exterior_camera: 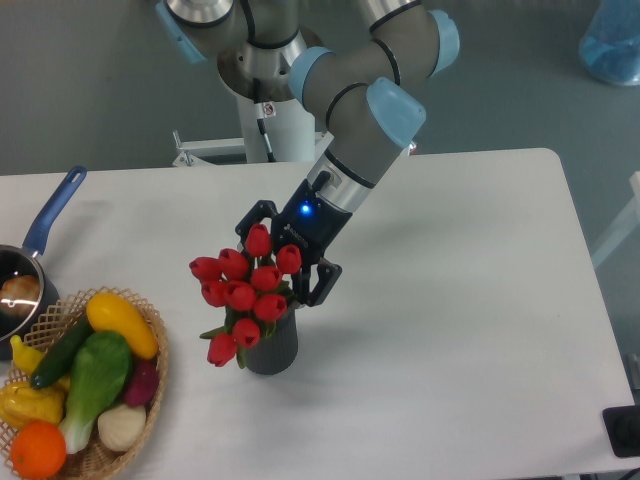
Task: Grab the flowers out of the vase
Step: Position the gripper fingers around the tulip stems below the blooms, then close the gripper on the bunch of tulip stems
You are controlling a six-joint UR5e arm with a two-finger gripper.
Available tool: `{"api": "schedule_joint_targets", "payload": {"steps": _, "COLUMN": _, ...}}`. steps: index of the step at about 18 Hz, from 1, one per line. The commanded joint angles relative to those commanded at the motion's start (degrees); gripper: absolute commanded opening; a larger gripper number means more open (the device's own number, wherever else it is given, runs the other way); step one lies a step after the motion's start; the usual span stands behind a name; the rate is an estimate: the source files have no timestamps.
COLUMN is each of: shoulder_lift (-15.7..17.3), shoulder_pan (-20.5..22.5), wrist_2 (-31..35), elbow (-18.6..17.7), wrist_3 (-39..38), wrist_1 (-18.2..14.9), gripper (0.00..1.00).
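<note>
Now my gripper (pixel 282 258) is hovering spread apart behind the flowers (pixel 243 292). Ten-odd buds are fanning out, leaning to the left and front from one vase (pixel 272 346).

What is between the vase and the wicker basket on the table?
Only bare white table lies between the vase and the wicker basket in the camera view; a drooping tulip of the flowers overhangs that gap.

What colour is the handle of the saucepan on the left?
Blue. The saucepan handle shows clearly in the fixed camera view, at the table's left edge.
</note>
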Motion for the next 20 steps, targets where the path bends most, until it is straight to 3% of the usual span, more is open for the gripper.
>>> {"api": "schedule_joint_targets", "payload": {"steps": 2, "shoulder_lift": -1.75, "shoulder_pan": 0.79, "wrist_2": -2.12, "elbow": -0.35, "wrist_3": 2.37, "wrist_1": 0.17, "gripper": 0.93}}
{"api": "schedule_joint_targets", "payload": {"steps": 20, "shoulder_lift": -1.32, "shoulder_pan": 1.41, "wrist_2": -7.13, "elbow": -0.79, "wrist_3": 2.64, "wrist_1": 0.09, "gripper": 0.91}}
